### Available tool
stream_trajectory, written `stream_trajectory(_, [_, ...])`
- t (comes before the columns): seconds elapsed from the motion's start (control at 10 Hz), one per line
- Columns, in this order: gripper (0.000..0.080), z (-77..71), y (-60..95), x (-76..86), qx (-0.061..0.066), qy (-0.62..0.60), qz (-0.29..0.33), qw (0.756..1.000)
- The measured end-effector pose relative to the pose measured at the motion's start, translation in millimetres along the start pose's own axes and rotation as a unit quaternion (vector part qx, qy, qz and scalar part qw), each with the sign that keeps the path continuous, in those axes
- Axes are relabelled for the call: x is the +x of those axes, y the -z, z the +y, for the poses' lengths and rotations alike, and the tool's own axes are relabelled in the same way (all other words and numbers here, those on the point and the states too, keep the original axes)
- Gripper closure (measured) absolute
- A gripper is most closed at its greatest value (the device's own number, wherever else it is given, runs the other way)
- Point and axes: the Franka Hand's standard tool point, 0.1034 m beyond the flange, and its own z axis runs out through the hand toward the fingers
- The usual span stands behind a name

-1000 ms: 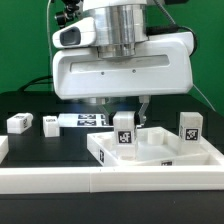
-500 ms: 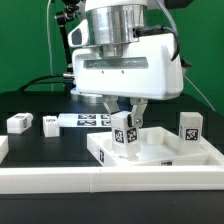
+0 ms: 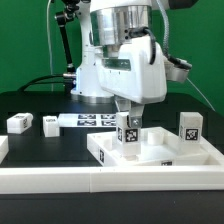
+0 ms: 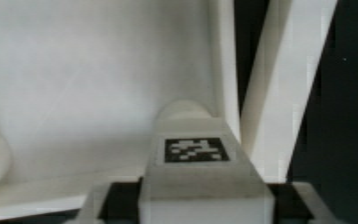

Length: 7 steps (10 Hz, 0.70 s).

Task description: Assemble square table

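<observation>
The square table's top is a white rimmed tray lying at the exterior view's right. My gripper is shut on a white tagged leg, holding it upright over the near-left part of the top. In the wrist view this leg sits between the two dark fingers, above the top's flat inside and close to its raised rim. A second leg stands upright at the top's right side. Two more legs lie on the black table at the left.
The marker board lies flat behind the top, left of my gripper. A long white rail runs across the black surface. The arm's white body fills the upper middle.
The wrist has turned about its upright axis, so the gripper body now looks narrower. The held leg has shifted slightly right with it.
</observation>
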Motion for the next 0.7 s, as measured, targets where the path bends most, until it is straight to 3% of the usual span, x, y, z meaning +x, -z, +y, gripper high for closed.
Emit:
stream_trajectory(0.4, [0.0509, -0.4, -0.4, 0.2, 0.004, -0.073, -0.006, 0.997])
stream_trajectory(0.5, [0.0413, -0.4, -0.6, -0.2, 0.004, -0.061, -0.006, 0.998])
stream_trajectory(0.6, [0.0233, -0.2, -0.5, -0.1, 0.002, -0.042, -0.007, 0.999])
stream_trajectory(0.7, [0.0233, -0.9, 0.2, 0.0, 0.002, -0.031, -0.007, 0.999])
